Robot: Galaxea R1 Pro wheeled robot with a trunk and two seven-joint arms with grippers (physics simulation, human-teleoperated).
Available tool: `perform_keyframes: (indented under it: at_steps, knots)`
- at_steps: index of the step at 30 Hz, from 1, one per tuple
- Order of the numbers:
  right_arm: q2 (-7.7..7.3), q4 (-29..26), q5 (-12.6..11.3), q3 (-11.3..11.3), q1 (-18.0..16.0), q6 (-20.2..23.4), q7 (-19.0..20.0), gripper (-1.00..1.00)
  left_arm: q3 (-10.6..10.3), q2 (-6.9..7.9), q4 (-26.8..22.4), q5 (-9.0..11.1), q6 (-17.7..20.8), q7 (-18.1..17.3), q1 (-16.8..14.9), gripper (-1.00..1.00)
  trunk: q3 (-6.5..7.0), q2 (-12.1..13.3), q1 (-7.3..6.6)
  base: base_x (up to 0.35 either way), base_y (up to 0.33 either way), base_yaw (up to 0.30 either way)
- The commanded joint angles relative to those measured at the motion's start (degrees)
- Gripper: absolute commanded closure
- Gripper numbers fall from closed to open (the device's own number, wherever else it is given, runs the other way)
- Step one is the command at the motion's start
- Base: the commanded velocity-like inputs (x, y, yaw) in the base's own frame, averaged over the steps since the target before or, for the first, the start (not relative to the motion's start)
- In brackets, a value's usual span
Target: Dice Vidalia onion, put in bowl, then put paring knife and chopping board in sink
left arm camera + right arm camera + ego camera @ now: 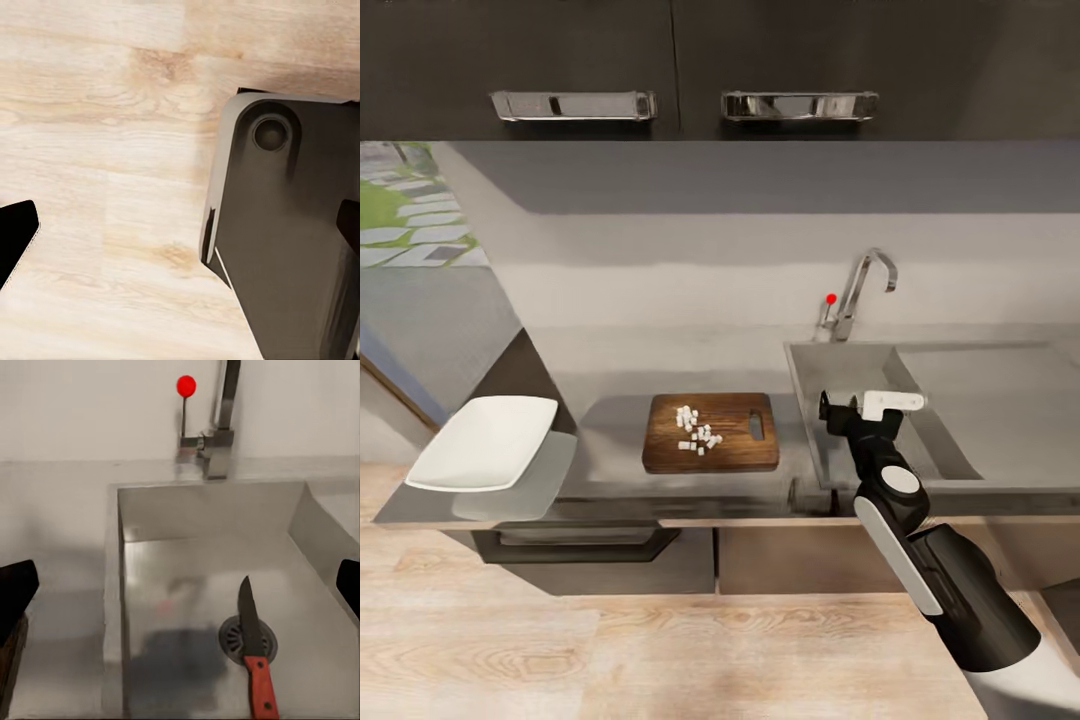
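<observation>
The paring knife (253, 652) lies flat on the bottom of the sink (210, 510), its dark blade across the round drain (234, 639) and its reddish handle toward the camera. My right gripper (184, 585) hangs open above the basin, holding nothing; the head view shows that gripper (865, 408) over the sink's (800, 400) left part. The chopping board (750, 455) rests on the countertop (610, 420) with small white diced onion pieces (698, 430) on it. The white square bowl (485, 442) sits at the counter's left end. My left gripper (184, 225) is open above the floor.
A chrome tap (860, 290) with a red-knobbed lever (185, 386) stands behind the basin. The drainboard (1000, 400) stretches right of it. Dark wall cabinets (680, 60) hang overhead. The robot's dark base (292, 240) sits on the light wooden floor (97, 150).
</observation>
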Motion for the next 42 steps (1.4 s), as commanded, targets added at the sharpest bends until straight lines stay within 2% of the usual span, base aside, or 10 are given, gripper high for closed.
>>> perform_keyframes:
  at_steps: [1,5,7,15,19,21,33,42]
  knots:
    - [0.68,-0.08,-0.49,0.14,-0.09,0.38,-0.53,-1.0,-0.21,0.05,-0.09,0.27,-0.1,0.29,0.03,-1.0,0.0,-0.1,0.04,-0.005,0.232,0.0]
    - [1.59,-0.01,-1.61,0.12,-0.09,2.11,-0.52,-1.0,-0.21,0.05,-0.1,0.27,-0.1,0.29,0.02,-1.0,0.12,-0.1,0.04,-0.002,0.24,0.0]
    - [1.71,0.05,-1.98,0.12,-0.09,3.42,-0.47,-1.0,-0.21,0.05,-0.05,0.26,-0.1,0.29,0.03,-1.0,0.13,-0.1,0.04,0.0,0.146,0.0]
    - [1.74,0.49,-2.34,0.13,-0.09,3.78,-0.46,-1.0,-0.21,-0.3,0.14,0.26,-0.1,0.29,0.04,-1.0,0.14,-0.1,0.04,0.0,0.015,0.0]
    - [1.74,0.65,-5.18,0.2,-0.09,4.13,-0.45,-1.0,-0.21,-0.35,0.16,0.28,-0.1,0.29,0.02,-1.0,0.13,-0.1,0.04,0.0,0.062,0.0]
    - [1.74,0.69,-5.8,0.2,-0.09,5.23,-0.45,-1.0,-0.21,-0.35,0.17,0.28,-0.1,0.29,0.02,-1.0,0.05,-0.1,0.04,0.0,0.195,0.0]
    - [1.74,1.09,-6.18,0.21,-0.09,6.33,-0.36,-1.0,-0.21,-0.35,0.17,0.29,-0.1,0.29,0.02,-1.0,-0.93,-0.1,0.04,0.0,0.024,0.0]
    - [1.77,1.94,-6.19,0.21,-0.09,6.44,-0.31,-1.0,-0.21,-0.35,0.17,0.25,-0.1,0.29,0.03,-1.0,-1.73,-0.1,0.04,0.126,0.0,0.0]
